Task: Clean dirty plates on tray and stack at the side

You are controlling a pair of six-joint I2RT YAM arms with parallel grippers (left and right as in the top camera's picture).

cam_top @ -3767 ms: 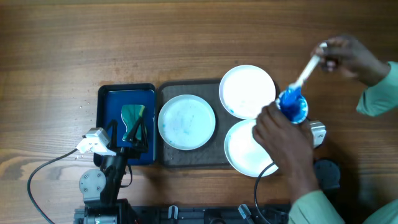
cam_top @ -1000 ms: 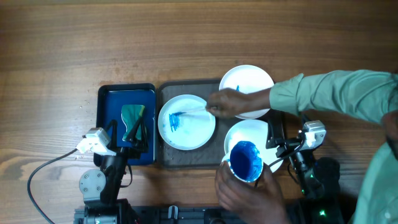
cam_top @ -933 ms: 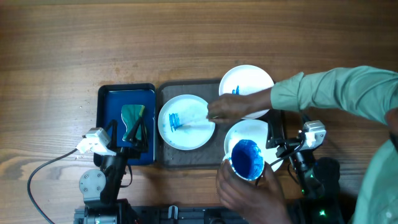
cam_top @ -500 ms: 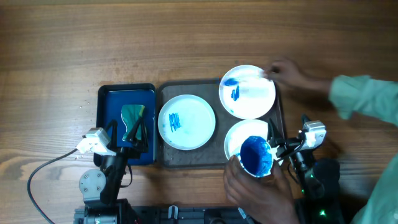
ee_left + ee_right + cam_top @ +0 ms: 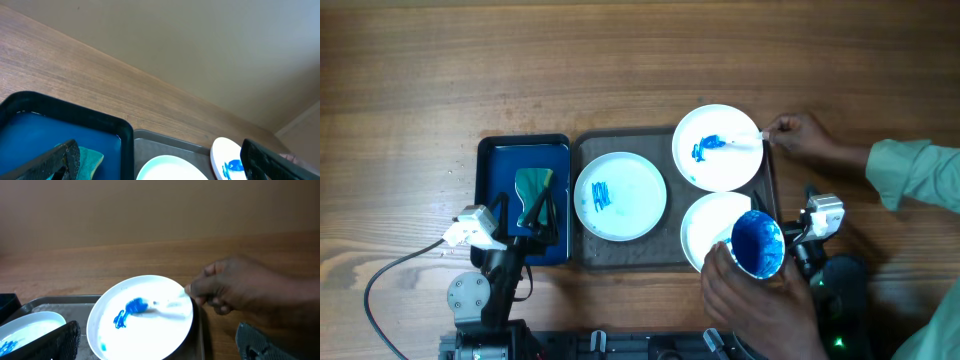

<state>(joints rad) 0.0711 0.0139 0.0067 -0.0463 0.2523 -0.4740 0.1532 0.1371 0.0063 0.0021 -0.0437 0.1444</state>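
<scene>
Tray: dark, on the wooden table, holding three white plates. Left plate: blue scribble left of its middle. Far-right plate: blue smear, with a brush laid on it, held by a person's hand. Near-right plate: partly hidden by a cup of blue paint, held by a second hand; whether it is marked cannot be told. Blue tray: just left of the dark tray, with a green sponge inside. Left gripper: over the blue tray, jaws spread wide, empty. Right gripper: at the dark tray's near-right edge, jaws spread wide, empty.
</scene>
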